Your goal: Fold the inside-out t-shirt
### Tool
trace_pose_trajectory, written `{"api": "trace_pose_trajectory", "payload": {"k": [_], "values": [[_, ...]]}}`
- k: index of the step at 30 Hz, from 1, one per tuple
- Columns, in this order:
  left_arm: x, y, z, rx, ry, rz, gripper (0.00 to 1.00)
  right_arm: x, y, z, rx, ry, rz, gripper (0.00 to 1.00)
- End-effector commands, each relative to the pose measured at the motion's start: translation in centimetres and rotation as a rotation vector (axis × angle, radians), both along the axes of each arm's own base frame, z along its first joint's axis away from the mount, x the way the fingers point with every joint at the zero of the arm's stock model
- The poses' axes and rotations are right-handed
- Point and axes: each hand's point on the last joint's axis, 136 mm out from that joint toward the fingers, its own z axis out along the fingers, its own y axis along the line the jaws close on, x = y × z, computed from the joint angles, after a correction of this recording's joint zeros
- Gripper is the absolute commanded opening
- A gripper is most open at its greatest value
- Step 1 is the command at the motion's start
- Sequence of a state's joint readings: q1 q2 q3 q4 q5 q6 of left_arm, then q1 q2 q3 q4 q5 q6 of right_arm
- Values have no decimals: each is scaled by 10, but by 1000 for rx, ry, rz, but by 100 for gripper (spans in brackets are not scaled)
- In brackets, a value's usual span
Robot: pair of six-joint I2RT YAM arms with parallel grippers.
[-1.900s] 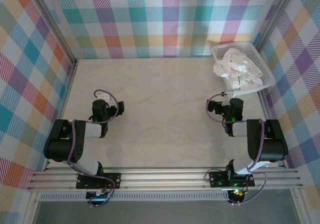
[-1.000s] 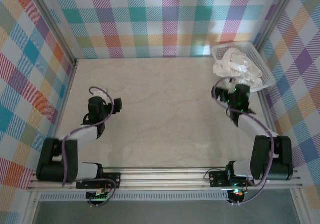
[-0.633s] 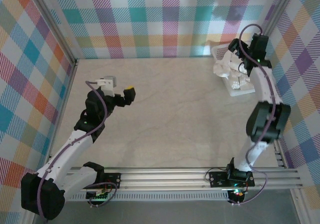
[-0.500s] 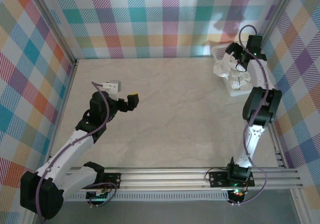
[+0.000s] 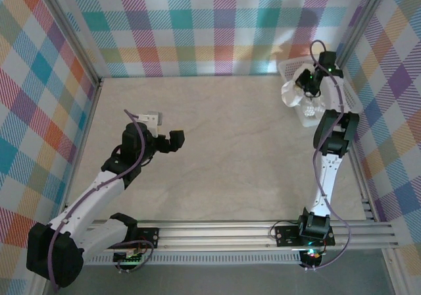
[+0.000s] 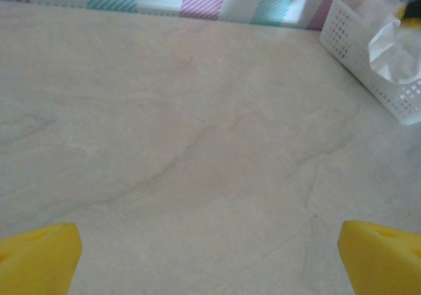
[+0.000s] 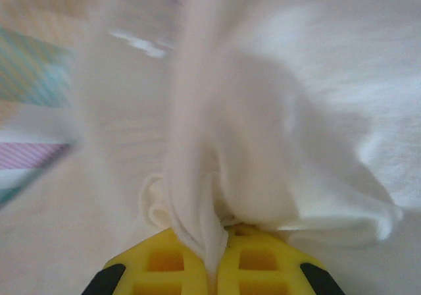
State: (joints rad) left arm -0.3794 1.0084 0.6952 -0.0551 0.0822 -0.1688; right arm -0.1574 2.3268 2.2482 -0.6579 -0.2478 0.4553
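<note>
**A:** Over on the left, the left gripper point(image 5: 176, 139) hangs above the table point(image 5: 223, 170) with its jaws spread wide and nothing between them.

**B:** Bare tabletop all around it, clear across to the far wall!

**A:** Now the far right corner: the right gripper point(image 7: 217, 268) is pinched tight on a bunch of the inside-out t-shirt point(image 7: 263, 130).

**B:** The shirt's bulging over the rim of the basket point(image 6: 348, 35), which is tucked against the right wall.

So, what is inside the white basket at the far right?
The crumpled white t-shirt sits in the basket, and the right gripper is shut on a fold of it. Whatever lies beneath the fabric is covered.
</note>
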Motion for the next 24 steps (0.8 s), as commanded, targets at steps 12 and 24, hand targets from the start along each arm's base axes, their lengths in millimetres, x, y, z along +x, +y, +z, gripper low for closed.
{"api": "trace_pose_trajectory", "payload": {"k": [12,24], "values": [[12,-28,106,-104,-43,-66,100,-192,184,398,-19,-926,593,0],[14,26,73,22,127,248,100,-203,219,26,338,69,297,41]]}}
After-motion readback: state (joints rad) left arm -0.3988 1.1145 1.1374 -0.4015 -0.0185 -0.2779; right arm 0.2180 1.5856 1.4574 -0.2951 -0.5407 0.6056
